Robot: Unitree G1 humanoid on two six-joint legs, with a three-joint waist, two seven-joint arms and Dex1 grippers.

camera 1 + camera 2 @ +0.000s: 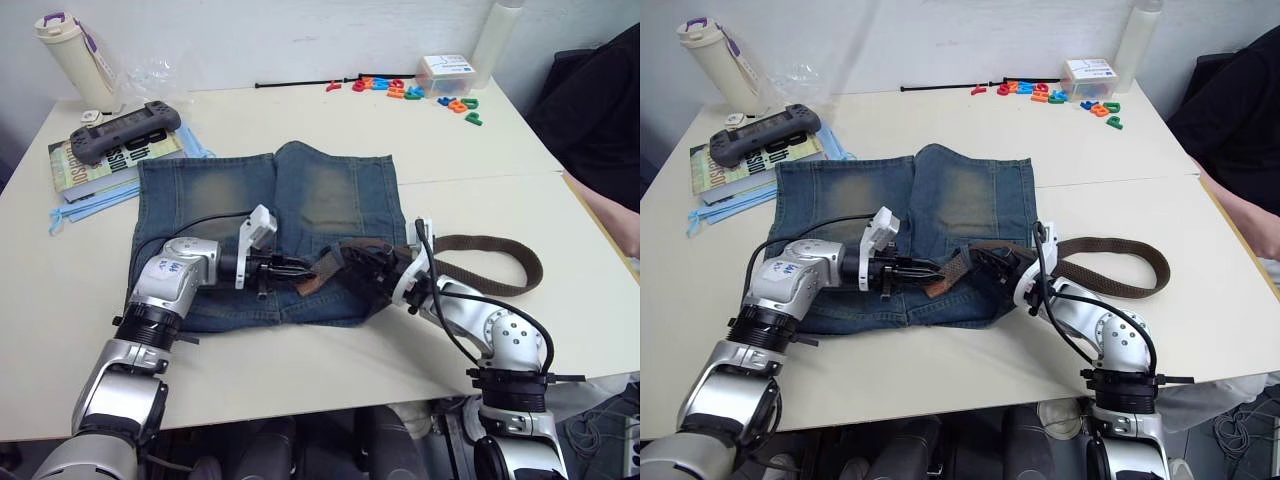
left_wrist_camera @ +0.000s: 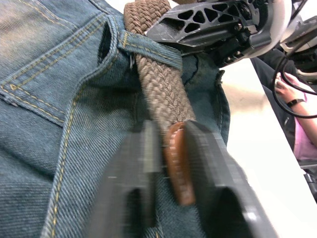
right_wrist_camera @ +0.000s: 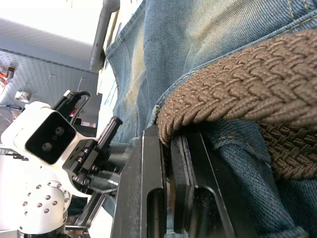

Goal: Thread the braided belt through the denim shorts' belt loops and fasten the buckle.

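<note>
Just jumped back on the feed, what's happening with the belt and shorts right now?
The left gripper is closing on the leather tip of the braided belt, which has come through one belt loop on the denim shorts. The right gripper pinches the belt at the waistband beside it. The rest of the belt trails off to the robot's right across the table. No buckle can be made out.

The denim shorts [image 1: 270, 230], faded blue with pale worn patches on both legs, are laid flat on the table with the waistband nearest the robot and the legs pointing away. The braided belt [image 1: 497, 262], a brown woven strap, is passed under one belt loop [image 2: 148, 47] on the waistband, and its brown leather tip [image 2: 177, 166] is seen just past that loop. The remaining length is looped on the tabletop off the shorts' right edge; the buckle cannot be made out.
</note>
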